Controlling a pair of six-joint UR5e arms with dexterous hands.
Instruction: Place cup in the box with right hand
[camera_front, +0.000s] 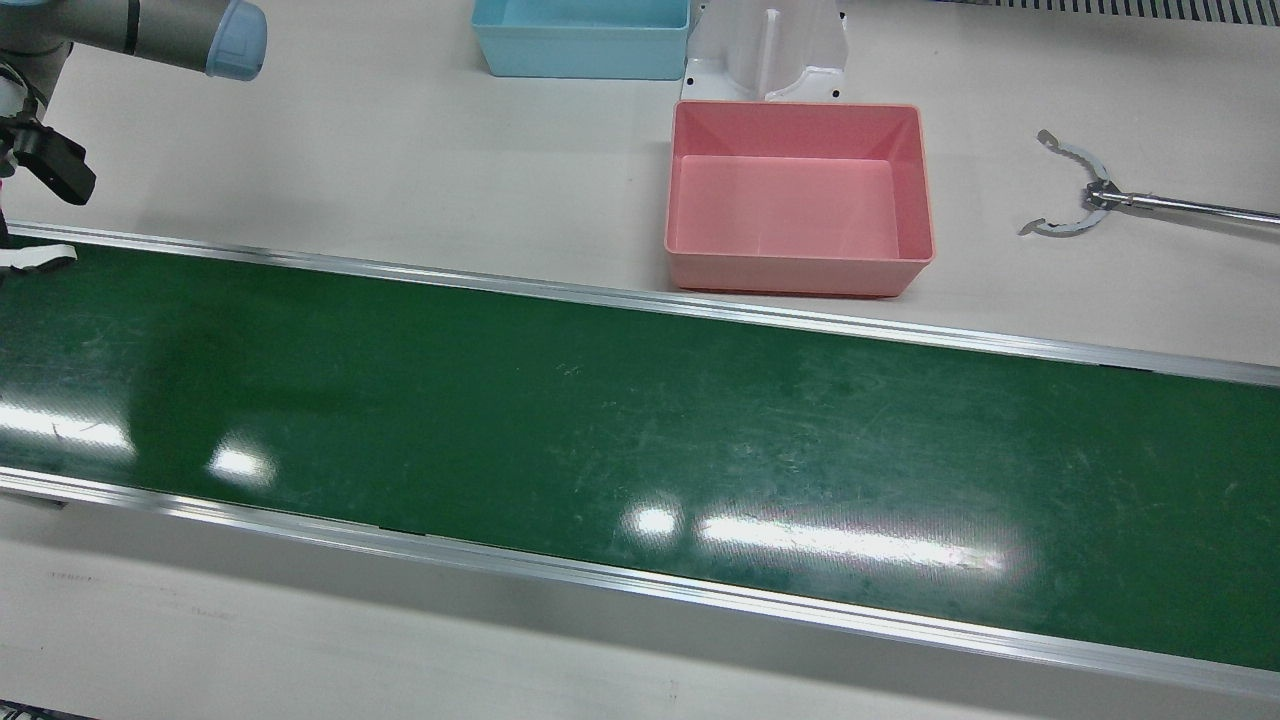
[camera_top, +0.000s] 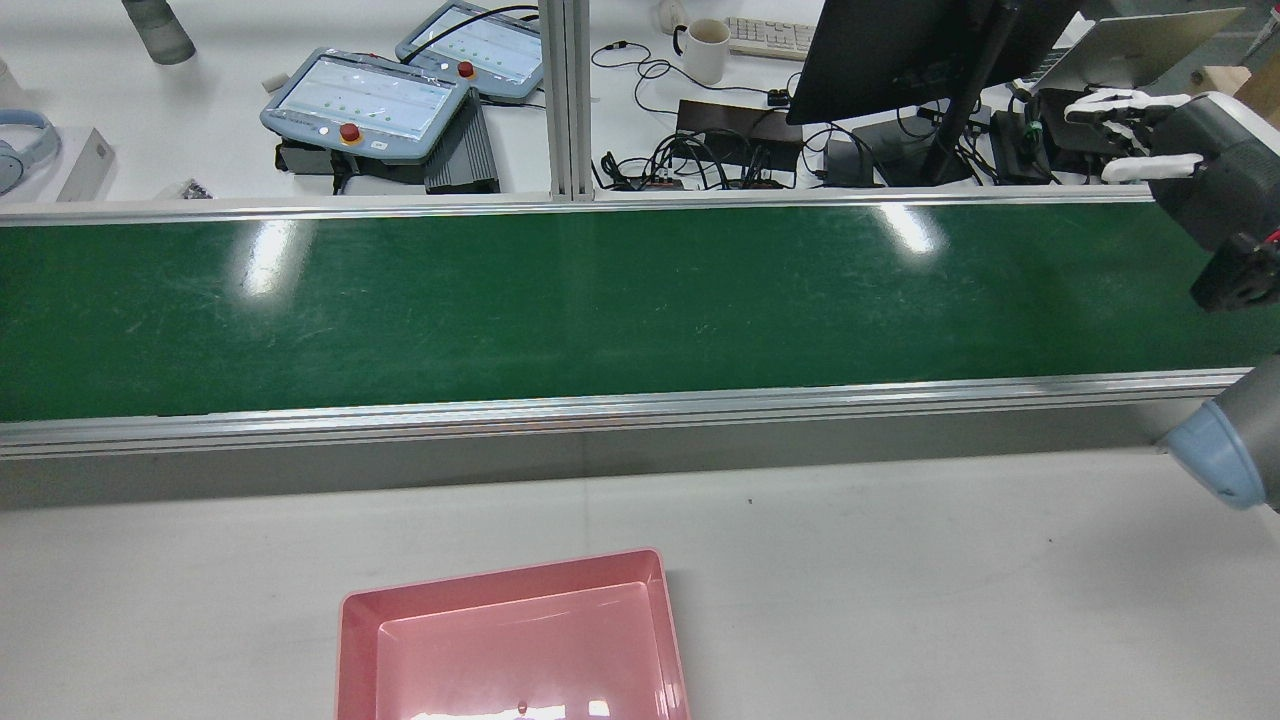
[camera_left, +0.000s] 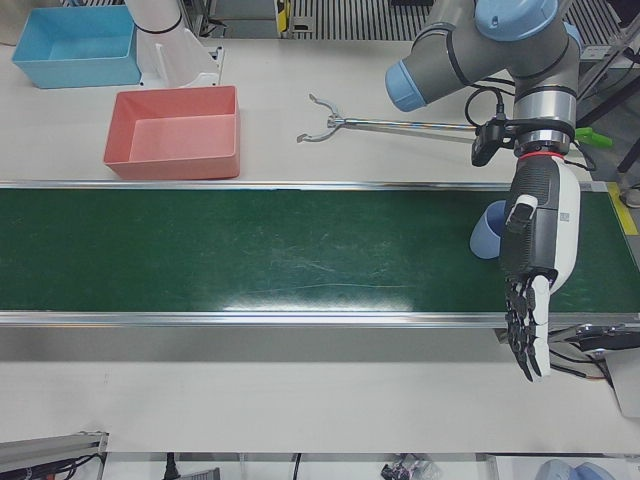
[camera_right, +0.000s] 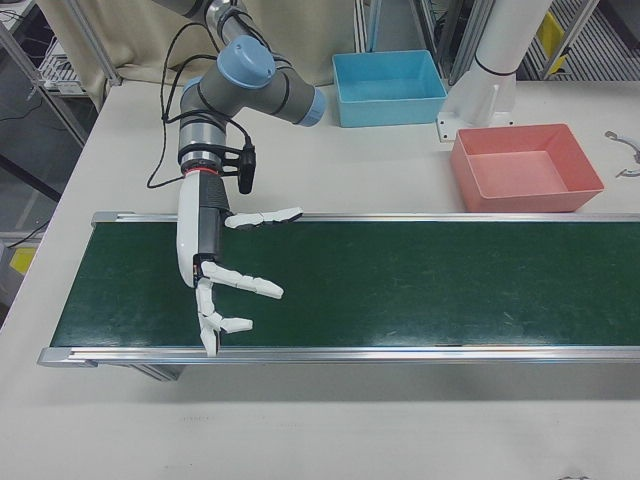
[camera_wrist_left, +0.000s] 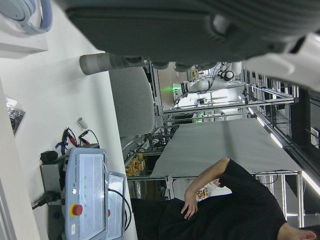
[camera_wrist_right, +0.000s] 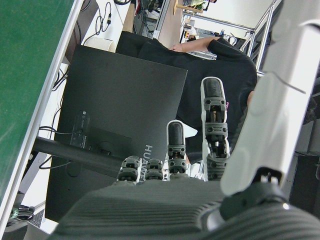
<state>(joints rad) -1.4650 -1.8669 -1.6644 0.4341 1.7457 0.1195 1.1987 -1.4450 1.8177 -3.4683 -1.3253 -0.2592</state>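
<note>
Green conveyor belt (camera_front: 640, 420) ran past the empty pink box (camera_front: 798, 196) while both robot hands, right (camera_right: 225, 285) and left (camera_left: 535, 270), hung open-fingered, holding nothing

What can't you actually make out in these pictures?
Blue shape: left-front view, half hidden behind the left hand; cup or not, unclear.
Right hand: front view, mostly cut off by the left edge.
Pink box: rear view, near part cut off by the bottom edge.

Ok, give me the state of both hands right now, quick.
Left hand: open, fingers extended, holding nothing.
Right hand: open, fingers spread over the belt, holding nothing.
</note>
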